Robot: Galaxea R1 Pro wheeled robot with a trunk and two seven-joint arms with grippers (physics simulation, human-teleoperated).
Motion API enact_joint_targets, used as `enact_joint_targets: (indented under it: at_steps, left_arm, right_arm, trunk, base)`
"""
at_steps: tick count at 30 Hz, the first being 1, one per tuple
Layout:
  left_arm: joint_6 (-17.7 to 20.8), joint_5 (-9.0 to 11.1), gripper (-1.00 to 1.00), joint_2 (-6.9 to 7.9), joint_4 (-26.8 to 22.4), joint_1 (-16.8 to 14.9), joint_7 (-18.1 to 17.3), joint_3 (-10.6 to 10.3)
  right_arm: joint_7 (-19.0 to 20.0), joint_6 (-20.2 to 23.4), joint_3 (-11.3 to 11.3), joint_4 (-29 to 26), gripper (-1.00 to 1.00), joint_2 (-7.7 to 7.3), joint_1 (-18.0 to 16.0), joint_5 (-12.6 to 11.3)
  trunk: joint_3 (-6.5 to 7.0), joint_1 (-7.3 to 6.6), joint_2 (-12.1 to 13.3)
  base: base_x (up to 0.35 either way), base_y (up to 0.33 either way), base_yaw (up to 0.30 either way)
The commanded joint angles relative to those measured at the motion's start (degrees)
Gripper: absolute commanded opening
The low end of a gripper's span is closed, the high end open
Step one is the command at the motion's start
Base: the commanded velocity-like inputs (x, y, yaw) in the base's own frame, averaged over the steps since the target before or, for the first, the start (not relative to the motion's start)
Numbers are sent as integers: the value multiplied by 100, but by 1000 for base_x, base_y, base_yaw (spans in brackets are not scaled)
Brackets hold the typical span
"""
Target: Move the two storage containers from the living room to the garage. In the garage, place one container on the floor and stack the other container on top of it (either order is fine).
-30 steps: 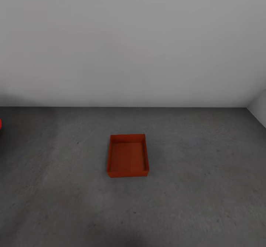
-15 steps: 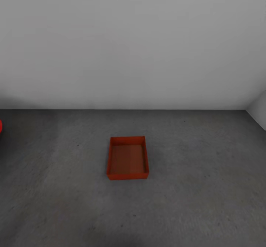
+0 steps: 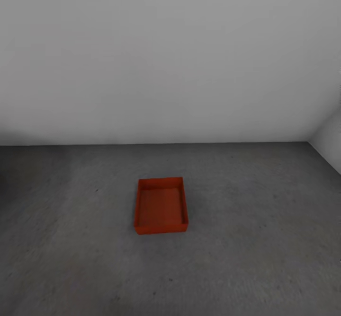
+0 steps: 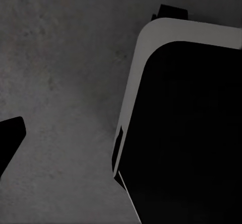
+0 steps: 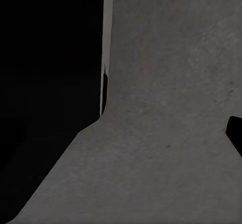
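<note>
We face a plain white wall (image 3: 170,56) above a dark grey, mottled concrete floor (image 3: 255,240). One orange-red rectangular open-topped tray (image 3: 160,206) sits flat on that floor, near the middle and apart from the wall. Both wrist cameras look down past the robot's black-and-white body (image 4: 186,133) at the concrete; only dark finger tips show, so we cannot tell how far the fingers are open.

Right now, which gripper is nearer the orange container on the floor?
Cannot tell, roughly even. The container lies ahead, about centred in the head view. Both wrist views look at concrete floor beside the robot's dark base, so both arms seem tucked in.
</note>
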Motion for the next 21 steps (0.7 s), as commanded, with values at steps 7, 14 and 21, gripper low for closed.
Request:
enact_joint_targets:
  at_steps: [7,14,21]
  left_arm:
    - [-16,47,100,-1,2,-1,12,-41]
    - [-16,50,100,-3,2,-1,12,-41]
    - [-16,48,100,-3,2,-1,12,-41]
  right_arm:
    - [61,-25,48,17,100,5,-4,-39]
    - [77,-23,49,17,100,9,-4,-18]
    - [78,-20,49,17,100,104,-4,-7]
  trunk:
    - [61,0,-2]
    - [125,0,-2]
    - [189,0,-2]
  base:
    - [0,0,-94]
    - [0,0,-15]
    - [0,0,-1]
